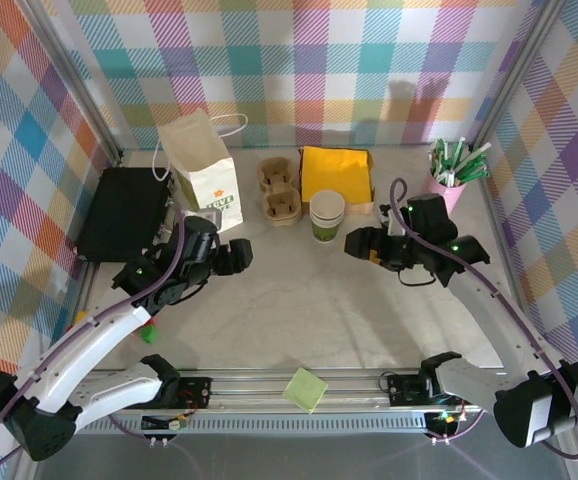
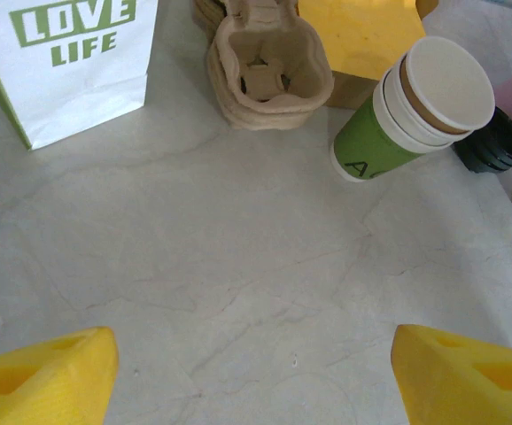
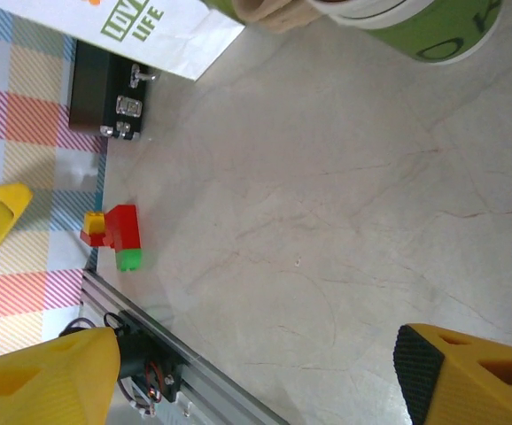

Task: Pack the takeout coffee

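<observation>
Sticks point(image 1: 456, 160) standing in pink cup point(image 1: 451, 192), nested cup stack point(image 1: 327, 215), left tool point(image 1: 243, 258) and right tool point(image 1: 355, 245) spread apart, empty

On the bench point(image 1: 299, 300) we see a black case point(image 1: 124, 212) at the far left. Pulp cup carriers point(image 1: 281, 205) sit just beside yellow napkins point(image 1: 336, 173), with a stack of green-banded cups point(image 1: 327, 217) in front of the napkins. A pink cup of green-white sticks point(image 1: 447, 193) stands far right. A small brick toy point(image 3: 114, 232) lies near the left edge, and a green sticky note point(image 1: 305, 389) lies at the near edge.
</observation>
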Action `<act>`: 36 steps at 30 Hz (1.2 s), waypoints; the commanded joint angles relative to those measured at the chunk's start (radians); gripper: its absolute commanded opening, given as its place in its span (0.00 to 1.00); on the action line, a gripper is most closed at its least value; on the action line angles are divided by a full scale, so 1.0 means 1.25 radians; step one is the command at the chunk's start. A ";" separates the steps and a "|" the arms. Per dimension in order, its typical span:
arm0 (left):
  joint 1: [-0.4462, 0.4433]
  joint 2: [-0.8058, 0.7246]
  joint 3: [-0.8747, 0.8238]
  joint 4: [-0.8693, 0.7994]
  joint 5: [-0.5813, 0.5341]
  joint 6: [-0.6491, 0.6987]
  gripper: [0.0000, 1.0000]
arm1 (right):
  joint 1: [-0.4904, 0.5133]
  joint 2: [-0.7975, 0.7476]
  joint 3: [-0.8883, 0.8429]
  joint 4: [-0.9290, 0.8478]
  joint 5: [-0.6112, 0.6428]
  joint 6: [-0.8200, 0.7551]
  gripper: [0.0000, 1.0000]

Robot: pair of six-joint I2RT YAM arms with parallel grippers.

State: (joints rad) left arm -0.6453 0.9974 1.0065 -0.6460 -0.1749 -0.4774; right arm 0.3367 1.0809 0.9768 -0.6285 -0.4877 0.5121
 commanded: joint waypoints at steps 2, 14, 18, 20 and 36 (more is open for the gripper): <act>0.007 0.052 0.050 0.046 -0.020 0.024 0.81 | 0.044 -0.004 -0.018 0.059 0.034 0.005 0.82; 0.035 0.272 0.159 0.099 0.001 0.034 0.81 | 0.112 -0.005 -0.091 0.118 0.099 0.006 0.80; 0.038 0.353 0.180 0.142 0.024 0.015 0.81 | 0.122 0.004 -0.110 0.130 0.115 0.000 0.79; 0.040 0.399 0.203 0.148 0.030 0.006 0.80 | 0.123 0.010 -0.113 0.132 0.118 -0.006 0.79; 0.081 0.713 0.387 0.138 -0.027 -0.049 0.66 | 0.125 0.013 -0.130 0.117 0.151 -0.053 0.78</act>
State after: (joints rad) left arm -0.5568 1.8553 1.4418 -0.4652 -0.1806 -0.5198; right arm 0.4858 1.1042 0.8299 -0.4931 -0.3103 0.4782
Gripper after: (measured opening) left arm 0.669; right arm 0.783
